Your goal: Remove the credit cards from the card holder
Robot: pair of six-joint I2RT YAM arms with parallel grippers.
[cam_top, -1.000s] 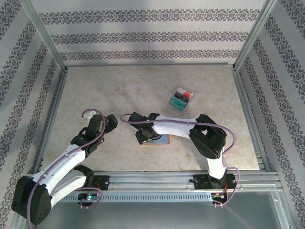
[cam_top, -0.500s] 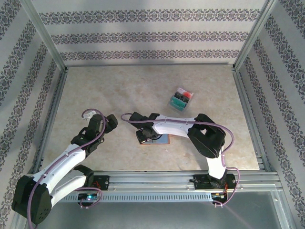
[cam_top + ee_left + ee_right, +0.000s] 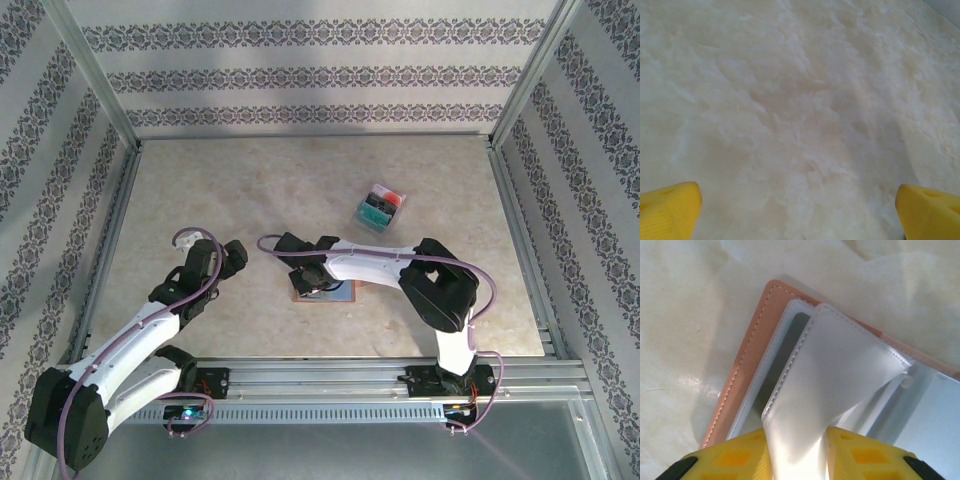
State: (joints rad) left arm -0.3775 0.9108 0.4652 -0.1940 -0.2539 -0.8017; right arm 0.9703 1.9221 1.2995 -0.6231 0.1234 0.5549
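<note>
- The right gripper [image 3: 796, 460], jaws drawn narrow, pinches a translucent pocket leaf [image 3: 830, 375] of the card holder [image 3: 747, 357] between its yellow fingers [image 3: 735, 462]. The leaf is lifted clear of the pockets beneath.
- The salmon-pink card holder lies open on the table [image 3: 200, 190], about midway across its width and closer to the near edge than the far one.
- A dark panel [image 3: 782, 355] shows through the clear pocket just inside the holder's stitched pink border. Whether it is a card cannot be told.
- The credit cards [image 3: 380, 208], teal and orange-red, lie together right of centre toward the far right corner, well apart from the holder.
- The left gripper [image 3: 800, 210] hangs with jaws spread wide over bare table surface, to the left of the holder.
</note>
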